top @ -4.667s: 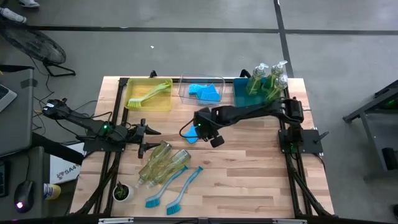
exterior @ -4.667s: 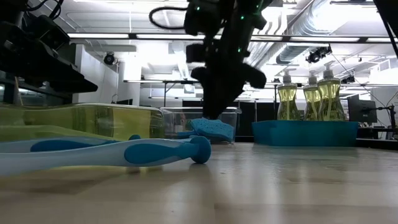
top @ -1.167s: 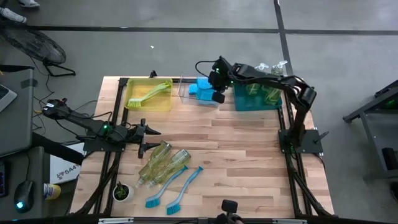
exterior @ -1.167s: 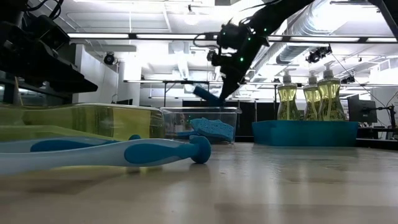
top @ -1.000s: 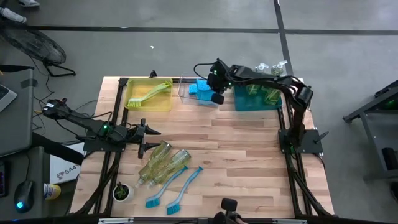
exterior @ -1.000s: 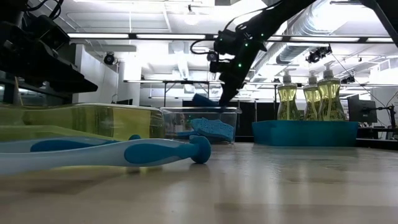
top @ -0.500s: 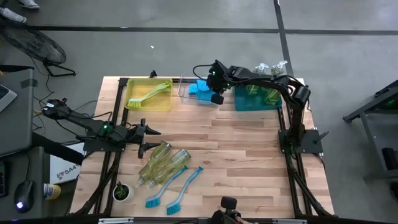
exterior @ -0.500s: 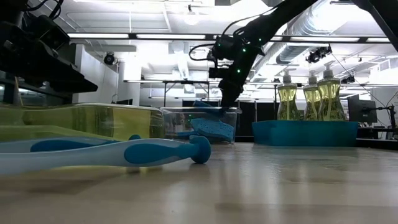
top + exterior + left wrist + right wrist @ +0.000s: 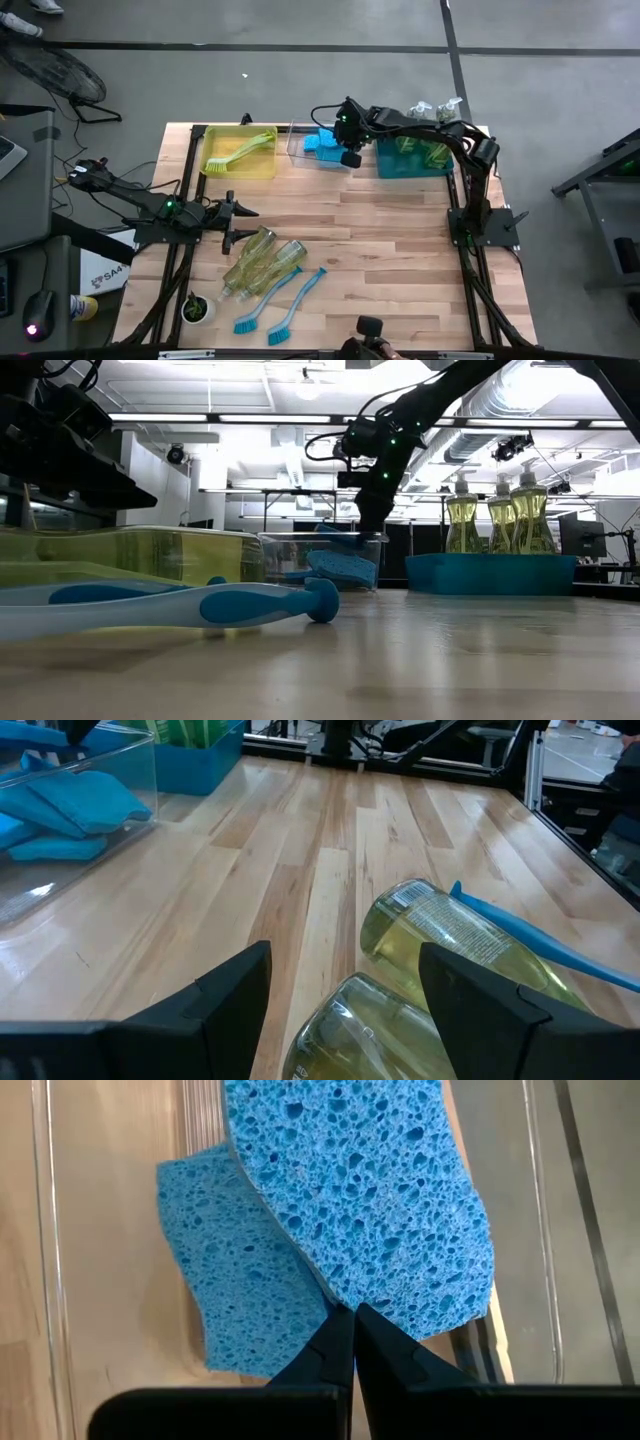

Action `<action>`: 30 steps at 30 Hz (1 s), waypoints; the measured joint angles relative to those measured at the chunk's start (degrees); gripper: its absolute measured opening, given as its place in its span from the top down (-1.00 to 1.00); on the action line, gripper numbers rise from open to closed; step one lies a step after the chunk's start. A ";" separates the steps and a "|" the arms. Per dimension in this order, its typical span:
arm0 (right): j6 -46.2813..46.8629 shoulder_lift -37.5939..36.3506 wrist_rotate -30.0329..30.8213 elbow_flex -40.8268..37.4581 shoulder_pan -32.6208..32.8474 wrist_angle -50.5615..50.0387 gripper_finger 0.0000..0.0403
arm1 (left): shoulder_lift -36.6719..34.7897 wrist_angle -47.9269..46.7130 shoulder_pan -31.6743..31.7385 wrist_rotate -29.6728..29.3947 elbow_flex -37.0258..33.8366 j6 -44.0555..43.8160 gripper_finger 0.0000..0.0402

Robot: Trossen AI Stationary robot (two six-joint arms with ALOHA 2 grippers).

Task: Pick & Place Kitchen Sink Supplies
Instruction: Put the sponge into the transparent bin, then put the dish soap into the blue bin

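My right gripper is shut on a light-blue sponge over the clear bin at the table's far edge. A second sponge lies flat in that bin, below the first. In the low view the held sponge is about level with the bin's rim. My left gripper stands open near the left edge, its fingers pointing at two clear soap bottles lying on their sides. Two blue dish brushes lie beside the bottles. My right gripper pinches the sponge's near edge between its two fingertips, at a corner of the wavy outline. The fingers come from above, slanting down toward the table's far left. The sponge sticks out beyond the fingertips over the bin; whether it touches the sponge below, I cannot tell.
A yellow bin at the far left holds a yellow-green brush. A teal bin at the far right holds upright soap bottles. A small potted plant stands near the front left corner. Bare wood lies in the table's middle and right.
My right gripper has shut on the sponge and carried it over the clear bin. The sponge has come up from the table to about rim height.
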 joint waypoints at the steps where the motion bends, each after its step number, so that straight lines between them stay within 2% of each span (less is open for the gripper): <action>1: 0.02 0.00 0.03 0.00 0.00 0.00 1.00 | 0.00 -0.02 0.00 0.01 -0.01 0.02 -0.25; 8: 0.11 -0.02 0.72 0.00 0.00 0.00 0.95 | 0.00 0.00 0.00 0.00 0.00 0.01 -0.25; 20: 1.06 -0.04 0.75 0.00 0.00 0.04 0.33 | 0.00 -0.01 0.00 0.01 0.00 0.01 -0.25; 30: 0.98 -1.51 3.58 0.00 0.00 -0.55 0.26 | 0.02 -0.02 0.00 0.00 -0.01 0.01 -0.25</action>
